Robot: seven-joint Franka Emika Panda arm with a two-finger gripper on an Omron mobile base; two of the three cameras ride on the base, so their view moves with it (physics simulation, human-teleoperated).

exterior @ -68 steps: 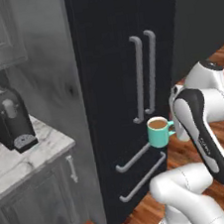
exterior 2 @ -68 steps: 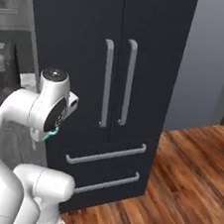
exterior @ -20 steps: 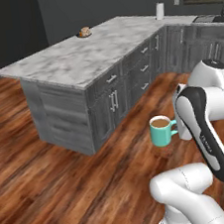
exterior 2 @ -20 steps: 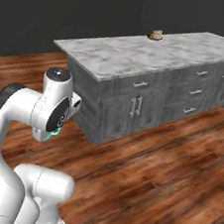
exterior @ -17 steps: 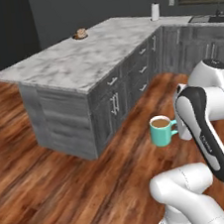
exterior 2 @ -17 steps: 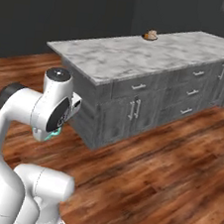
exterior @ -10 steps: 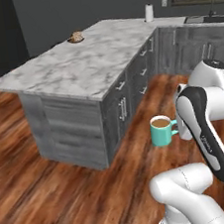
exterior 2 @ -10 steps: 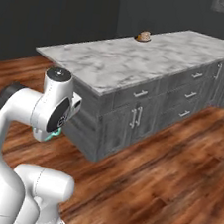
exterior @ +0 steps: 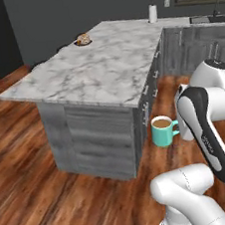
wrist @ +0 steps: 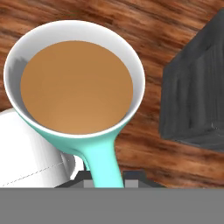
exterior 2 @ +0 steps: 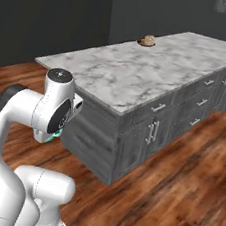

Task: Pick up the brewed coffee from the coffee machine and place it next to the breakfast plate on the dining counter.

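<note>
Left base view: end effector (exterior: pixel 179 128) clamped on teal mug (exterior: pixel 162 130) handle, mug upright, coffee level, above wood floor (exterior: pixel 30 195). Bench (exterior: pixel 104 70) ahead-left; breakfast plate (exterior: pixel 83 39) at its far edge, well apart.

I was driving through a home kitchen. A marble dining counter (exterior: pixel 99 71) on grey drawer cabinets (exterior 2: pixel 153 130) stood on wood flooring (exterior 2: pixel 185 195), with a sink (exterior: pixel 207 19) behind.
</note>
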